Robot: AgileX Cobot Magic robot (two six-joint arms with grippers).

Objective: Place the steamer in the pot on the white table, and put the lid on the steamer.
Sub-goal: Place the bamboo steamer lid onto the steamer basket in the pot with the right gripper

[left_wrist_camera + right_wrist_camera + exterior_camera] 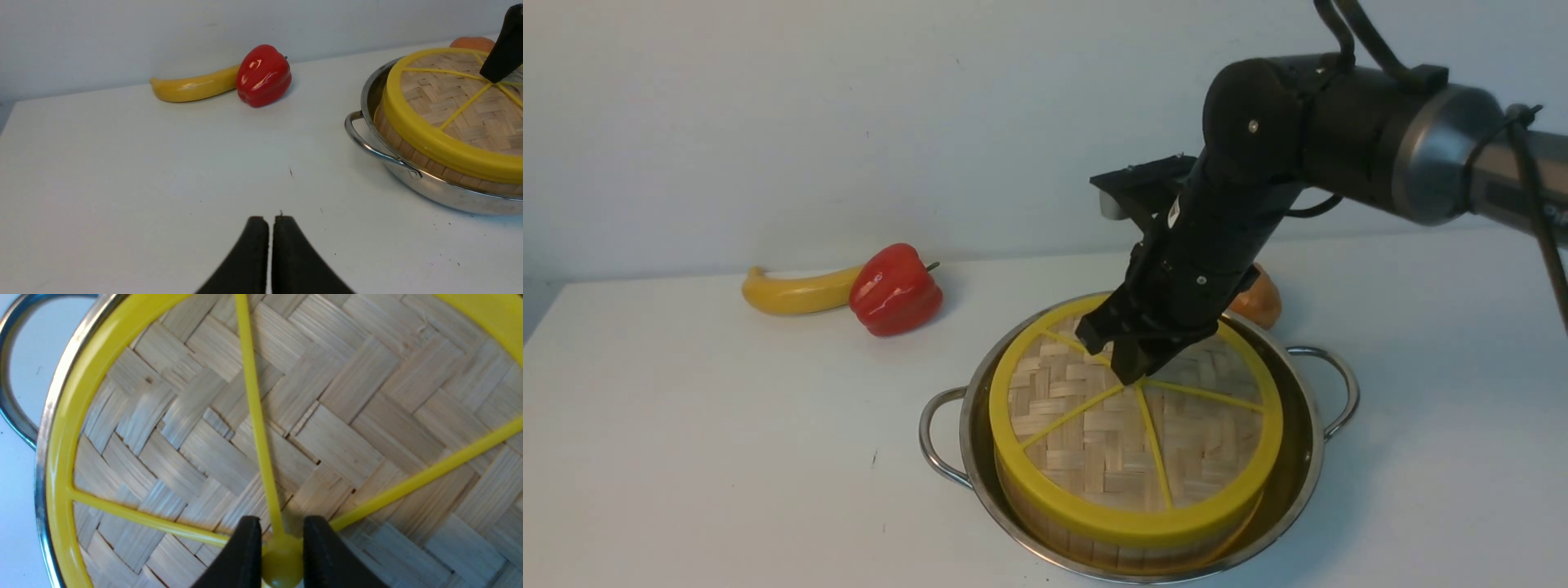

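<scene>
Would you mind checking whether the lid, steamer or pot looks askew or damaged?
Nothing stands out. The lid sits flat on the steamer inside the pot, and the right gripper pinches its centre knob.

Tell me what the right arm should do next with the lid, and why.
Probably open the right gripper and lift straight up. Its fingers pinch the centre knob, and the lid looks seated level on the steamer inside the pot, so nothing seems left but letting go.
</scene>
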